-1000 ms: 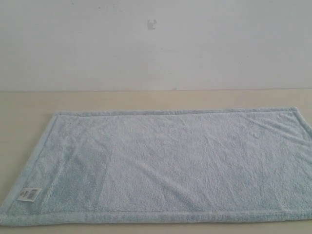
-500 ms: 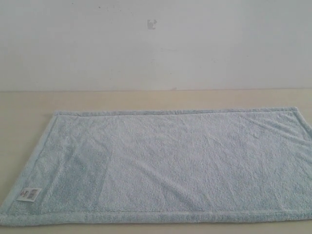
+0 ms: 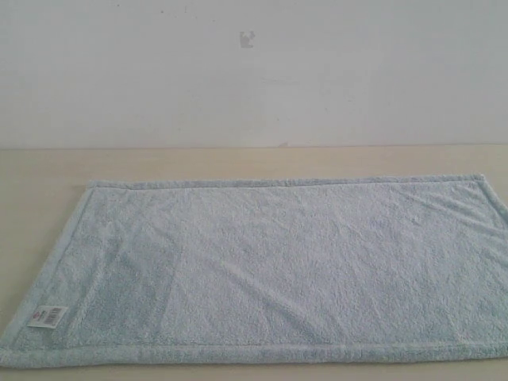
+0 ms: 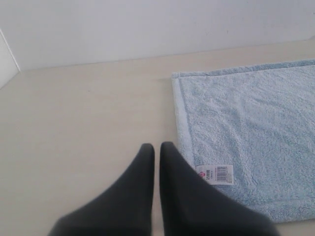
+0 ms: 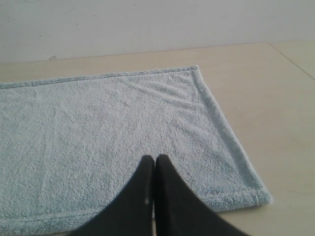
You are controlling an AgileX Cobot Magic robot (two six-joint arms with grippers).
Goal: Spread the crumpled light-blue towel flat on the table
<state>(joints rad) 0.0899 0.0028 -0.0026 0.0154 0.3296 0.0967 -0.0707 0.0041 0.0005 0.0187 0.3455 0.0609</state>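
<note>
You are looking at a pale light-blue towel (image 3: 270, 270) lying spread flat on a beige tabletop (image 3: 40, 171), with a plain white wall (image 3: 317, 71) behind it. The towel's long sides run across the exterior view, its right end is cut off by the edge of that view, and only faint creases cross its fluffy surface. A small white label (image 3: 46, 316) sits at its near left corner. In the left wrist view, your left fingers (image 4: 140, 172) are dark, pressed together with only a thin slit between them, and pinch nothing. Their tips show over bare tabletop just beside the towel's short hemmed edge, close to the label (image 4: 215, 173). In the right wrist view, your right fingers (image 5: 167, 182) are also pressed together and empty, with their tips showing over the towel (image 5: 98, 128) near its opposite end. Neither pair touches the cloth or the tabletop.
</note>
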